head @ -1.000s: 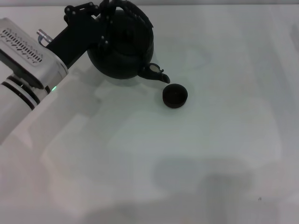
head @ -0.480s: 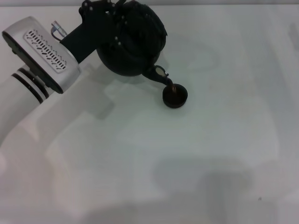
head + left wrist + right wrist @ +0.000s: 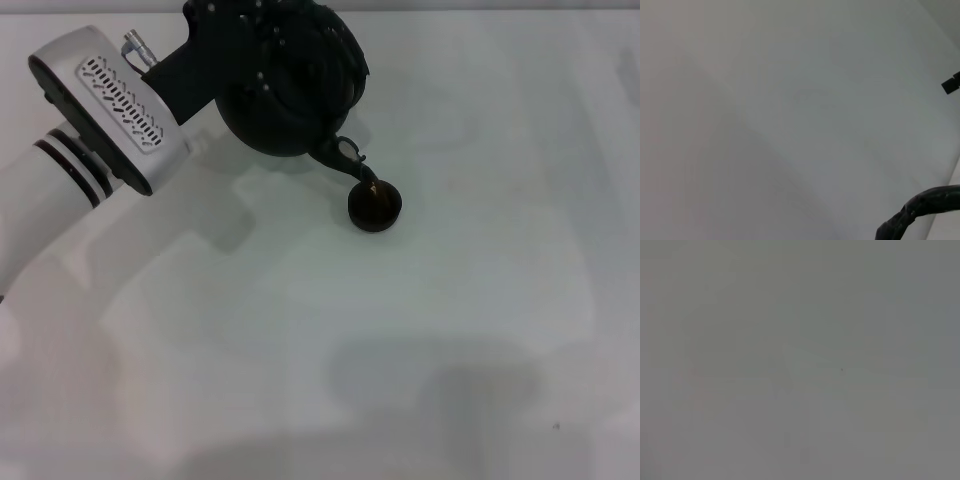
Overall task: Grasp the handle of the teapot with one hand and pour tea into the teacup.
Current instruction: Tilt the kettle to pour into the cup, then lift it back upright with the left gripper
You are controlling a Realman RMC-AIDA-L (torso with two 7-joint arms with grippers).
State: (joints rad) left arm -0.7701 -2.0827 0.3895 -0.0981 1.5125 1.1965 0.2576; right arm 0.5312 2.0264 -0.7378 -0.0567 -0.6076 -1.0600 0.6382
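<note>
The matte-black teapot (image 3: 290,95) hangs tilted at the top of the head view, just left of centre, its short spout (image 3: 345,158) pointing down over the teacup (image 3: 375,207). A thin brown stream of tea (image 3: 372,187) runs from the spout into the small dark cup, which stands on the white table. My left gripper (image 3: 245,25) is shut on the teapot's arched handle at the top of the pot. The left wrist view shows only a bit of black handle (image 3: 920,210) over the table. My right gripper is out of view.
The white table (image 3: 420,330) stretches around the cup on all sides. My left arm's white and black forearm (image 3: 100,100) reaches in from the left edge. The right wrist view shows only a plain grey surface.
My left arm has swung right and tipped the teapot further. The spout has moved over the cup and tea now streams into it.
</note>
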